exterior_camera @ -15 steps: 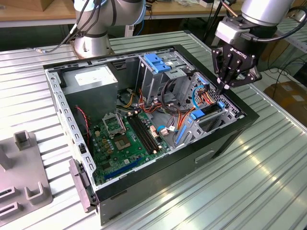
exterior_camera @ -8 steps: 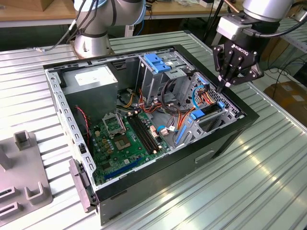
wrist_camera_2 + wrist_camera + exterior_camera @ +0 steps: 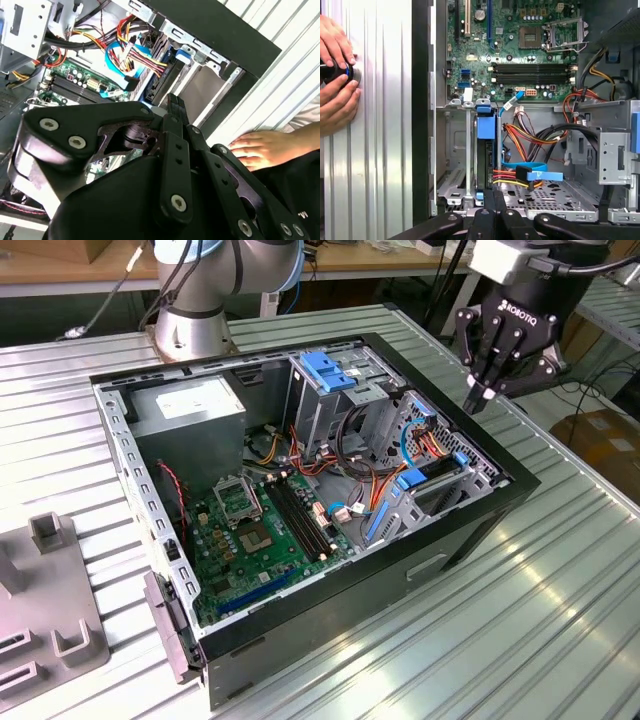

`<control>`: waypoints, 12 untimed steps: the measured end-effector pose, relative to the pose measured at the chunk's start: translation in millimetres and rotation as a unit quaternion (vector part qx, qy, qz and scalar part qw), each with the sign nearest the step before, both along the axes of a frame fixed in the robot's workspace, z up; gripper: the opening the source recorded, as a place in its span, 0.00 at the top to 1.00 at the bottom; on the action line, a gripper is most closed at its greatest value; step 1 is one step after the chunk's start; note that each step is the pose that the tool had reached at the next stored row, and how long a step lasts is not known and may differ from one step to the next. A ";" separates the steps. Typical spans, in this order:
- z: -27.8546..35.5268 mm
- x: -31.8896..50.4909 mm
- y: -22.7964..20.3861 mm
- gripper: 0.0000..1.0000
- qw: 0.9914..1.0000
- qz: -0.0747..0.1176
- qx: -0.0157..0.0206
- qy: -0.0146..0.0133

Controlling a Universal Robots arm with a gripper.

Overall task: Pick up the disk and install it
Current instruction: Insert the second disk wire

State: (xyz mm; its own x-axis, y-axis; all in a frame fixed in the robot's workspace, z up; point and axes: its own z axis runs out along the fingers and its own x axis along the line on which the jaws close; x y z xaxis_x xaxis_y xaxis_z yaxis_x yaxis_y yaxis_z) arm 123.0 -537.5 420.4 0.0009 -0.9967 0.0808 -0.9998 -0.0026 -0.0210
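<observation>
The disk (image 3: 485,155) sits on edge in the drive bay at the front corner of the open computer case (image 3: 470,530); its blue carrier tab (image 3: 486,128) and rails show around the dark body. In the exterior view its blue carrier (image 3: 412,479) lies low in the bay on the exterior view's right. My gripper (image 3: 475,400) hangs above that corner of the case, apart from the disk, fingers together and holding nothing. In both wrist views the shut fingertips (image 3: 493,196) (image 3: 172,102) point toward the bay.
A blue handle block (image 3: 328,370) tops the grey cage at the back. Red, yellow and blue cables (image 3: 530,150) cross beside the bay. The motherboard (image 3: 265,525) covers part of the case floor. A person's hands (image 3: 335,75) rest on the ribbed table by the case, holding a small black knob.
</observation>
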 end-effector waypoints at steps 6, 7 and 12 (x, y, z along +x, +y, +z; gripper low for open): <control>-6.5 -17.3 3.2 0.90 1.000 0.005 -0.003 0.000; -8.0 -20.4 4.7 0.90 1.000 0.005 -0.004 0.000; -15.1 -25.3 28.1 0.90 1.000 0.006 -0.011 0.000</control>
State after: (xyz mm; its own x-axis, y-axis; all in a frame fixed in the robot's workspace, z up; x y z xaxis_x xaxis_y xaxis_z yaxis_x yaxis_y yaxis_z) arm 97.7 -509.4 405.3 0.0120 -0.9946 0.1033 -0.9997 -0.0142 -0.0207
